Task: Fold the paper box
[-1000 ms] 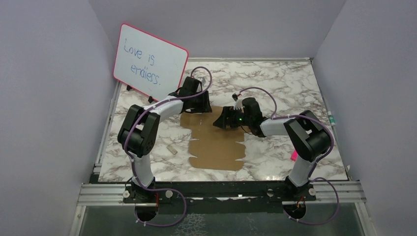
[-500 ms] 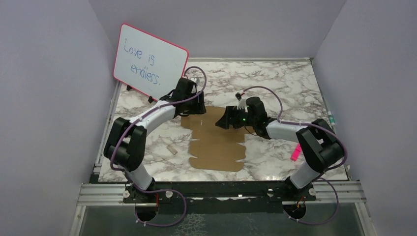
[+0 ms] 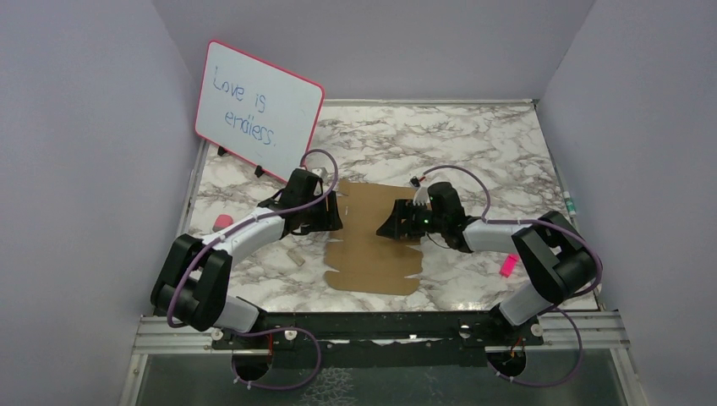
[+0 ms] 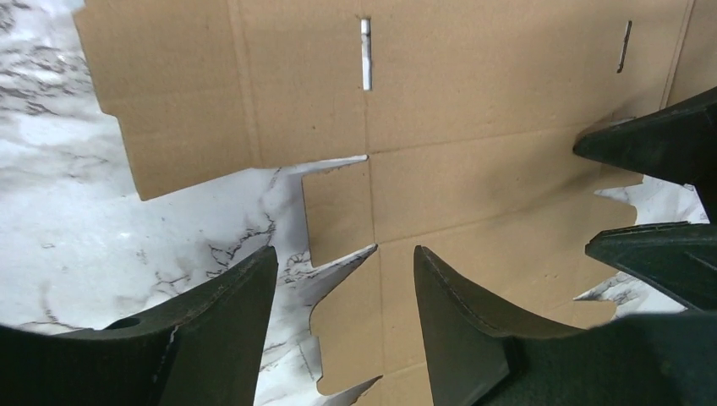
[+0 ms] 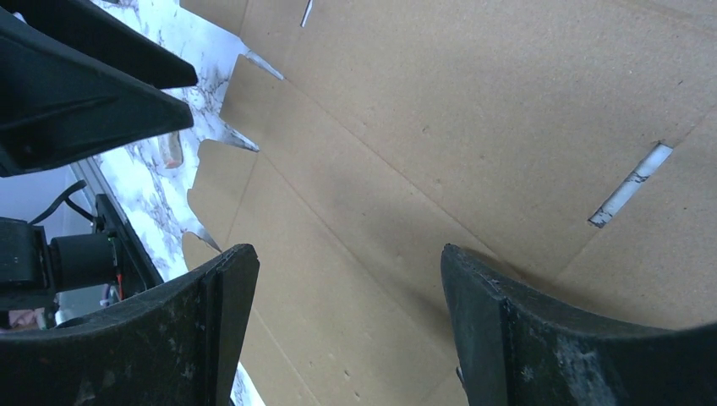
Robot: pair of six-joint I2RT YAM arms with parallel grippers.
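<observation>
The paper box [image 3: 372, 249] is not a box yet: it is a flat brown cardboard sheet with flaps, notches and narrow slits, lying on the marble table [image 3: 473, 144]. It lies between the two grippers, which face each other across it.

The left gripper [image 3: 335, 216] is at the left edge of the sheet. In the left wrist view, the notched edge and a small flap lie just under and in front of its spread fingers [image 4: 228, 321]. Nothing is between them, so it is released.

The right gripper [image 3: 391, 227] is low over the right side of the sheet. Its fingers [image 5: 507, 330] are also wide apart, with only bare cardboard under them, and it grasps nothing. Whether either gripper touches the cardboard, I cannot tell.

Beyond the left gripper, on the far left part of the table, stands a pink-framed whiteboard [image 3: 258, 106]. Behind the right gripper, beside its arm, a small pink object [image 3: 508, 265] lies on the table.
</observation>
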